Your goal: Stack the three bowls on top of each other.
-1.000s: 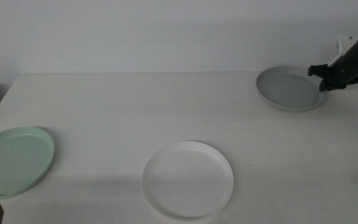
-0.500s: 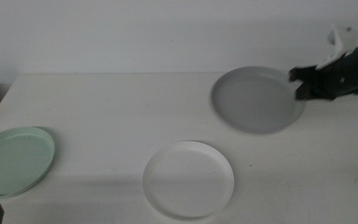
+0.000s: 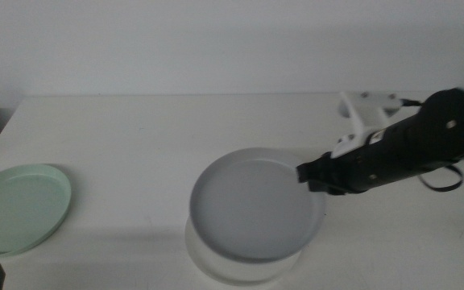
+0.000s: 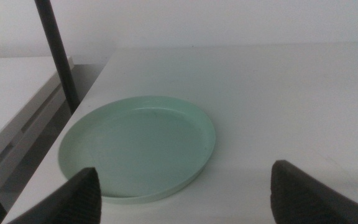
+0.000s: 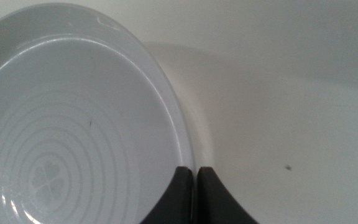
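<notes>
Right tool (image 3: 311, 179) was clamped on the grey bowl's (image 3: 252, 209) right rim, holding it just above, slightly up-right of, the white bowl (image 3: 244, 272), lower centre; left tool (image 4: 182, 186) stood apart by the mint green bowl (image 4: 138, 146).

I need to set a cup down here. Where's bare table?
Bare table lies between the mint bowl and the grey bowl. It is crowded where the right gripper holds the grey bowl over the white bowl.
</notes>
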You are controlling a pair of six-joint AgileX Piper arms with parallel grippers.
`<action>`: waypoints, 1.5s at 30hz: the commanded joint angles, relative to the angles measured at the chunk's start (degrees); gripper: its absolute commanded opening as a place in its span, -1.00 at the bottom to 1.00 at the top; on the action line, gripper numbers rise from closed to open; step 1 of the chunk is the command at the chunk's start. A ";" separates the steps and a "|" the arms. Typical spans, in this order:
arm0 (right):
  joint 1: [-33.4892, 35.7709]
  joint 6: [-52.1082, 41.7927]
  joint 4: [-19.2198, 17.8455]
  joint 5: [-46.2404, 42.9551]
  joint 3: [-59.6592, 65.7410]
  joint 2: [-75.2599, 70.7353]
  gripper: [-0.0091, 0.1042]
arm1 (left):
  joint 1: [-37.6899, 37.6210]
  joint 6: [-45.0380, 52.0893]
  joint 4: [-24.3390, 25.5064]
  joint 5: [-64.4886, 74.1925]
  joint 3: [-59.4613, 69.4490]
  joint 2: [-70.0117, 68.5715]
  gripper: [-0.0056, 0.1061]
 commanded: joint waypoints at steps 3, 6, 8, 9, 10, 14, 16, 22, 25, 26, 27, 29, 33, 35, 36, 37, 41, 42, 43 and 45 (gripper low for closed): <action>1.96 -0.26 0.82 -7.21 -1.28 0.98 -0.86 | 0.05 -0.54 -0.35 -4.71 -0.27 -0.76 0.98; 1.96 -0.26 0.71 -7.92 -1.28 3.62 -0.86 | 0.05 -0.54 -0.35 -4.71 -0.27 -0.76 0.98; 1.96 -0.26 0.49 -8.06 -1.28 5.02 -0.86 | 0.05 -0.54 -0.35 -4.71 -0.27 -0.76 0.98; 2.24 -0.26 0.42 -8.22 -1.28 5.65 -0.86 | 0.05 -0.54 -0.35 -4.71 -0.27 -0.76 0.98; 2.30 -0.26 0.18 -8.48 -1.28 6.20 -0.86 | 0.05 -0.54 -0.35 -4.71 -0.27 -0.76 0.98; 2.32 -0.26 0.02 -8.95 -1.28 7.43 -0.83 | 0.05 -0.54 -0.35 -4.71 -0.27 -0.76 0.98; 2.32 -0.26 0.02 -9.07 -1.28 7.73 -0.75 | 0.05 -0.54 -0.35 -4.71 -0.27 -0.76 0.98; 2.32 -0.26 0.02 -8.97 -1.28 7.70 -0.25 | 0.05 -0.54 -0.35 -4.71 -0.27 -0.76 0.98; 2.32 -0.31 -1.24 -6.63 -1.08 3.26 0.02 | 0.05 -0.54 -0.35 -4.71 -0.27 -0.76 0.98; 2.21 -0.55 -2.14 -5.74 -1.03 1.07 0.07 | 0.05 -0.54 -0.35 -4.71 -0.27 -0.76 0.98; 1.82 -1.12 -3.39 -4.34 -1.03 -2.06 0.11 | 0.05 -0.54 -0.35 -4.71 -0.27 -0.76 0.98; 1.11 -2.30 -5.49 -1.69 -1.03 -9.01 0.14 | 0.05 -0.54 -0.35 -4.71 -0.27 -0.76 0.98; -0.46 -3.99 -10.02 4.34 -1.03 -22.59 0.14 | 0.05 -0.54 -0.35 -4.71 -0.27 -0.76 0.98; -0.46 -5.10 -11.42 7.56 -1.01 -29.15 0.13 | 0.05 -0.54 -0.35 -4.71 -0.27 -0.76 0.98; -0.41 -5.40 -11.55 8.81 -1.01 -31.71 0.13 | 0.05 -0.54 -0.35 -4.71 -0.27 -0.76 0.98; -0.25 -5.91 -11.65 10.17 -1.01 -34.76 0.13 | 0.05 -0.54 -0.35 -4.71 -0.27 -0.76 0.98; 1.22 -7.36 -11.64 13.45 -1.01 -44.97 0.13 | 0.05 -0.54 -0.35 -4.71 -0.27 -0.76 0.98; 1.25 -7.36 -11.57 13.76 -0.87 -46.93 0.13 | 0.05 -0.54 -0.35 -4.71 -0.27 -0.76 0.98; 1.25 -7.36 -11.57 13.77 -0.51 -48.59 0.13 | 0.05 -0.54 -0.35 -4.71 -0.27 -0.76 0.98; 1.25 -7.36 -11.57 13.60 0.20 -50.84 0.13 | 0.05 -0.54 -0.35 -4.71 -0.27 -0.76 0.98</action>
